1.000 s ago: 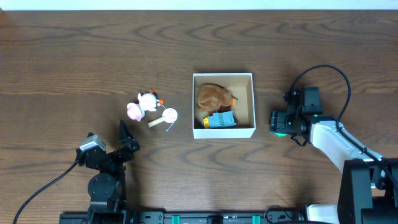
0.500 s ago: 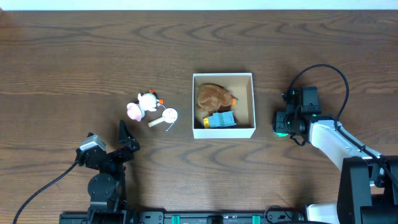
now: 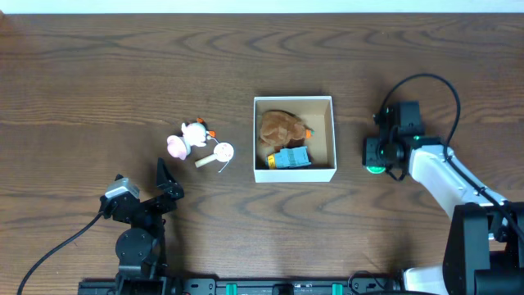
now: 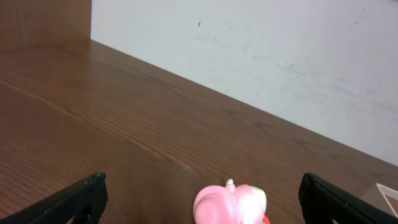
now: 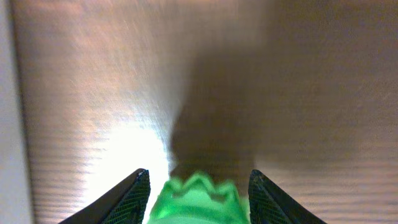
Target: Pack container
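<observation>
Container (image 3: pixel 295 173), white-walled and tan inside, sits at the middle of the wooden table (image 3: pixel 98 74), open to the overhead camera. Inside it a brown plush (image 3: pixel 280 127) fills the far left part, and a blue toy (image 3: pixel 291 158) lies against the near wall, touching the plush. Left of the container, well apart from it, lie a pink and white toy (image 3: pixel 187 138) and, just beside that, a round white piece on a stick (image 3: pixel 221 152). The left gripper (image 3: pixel 168 180) hovers near the front left of the table, its jaws spread wide and holding nothing. The right gripper (image 5: pixel 199 186) is just right of the container, its jaws closed against both sides of a green object (image 5: pixel 199 200) above bare wood.
</observation>
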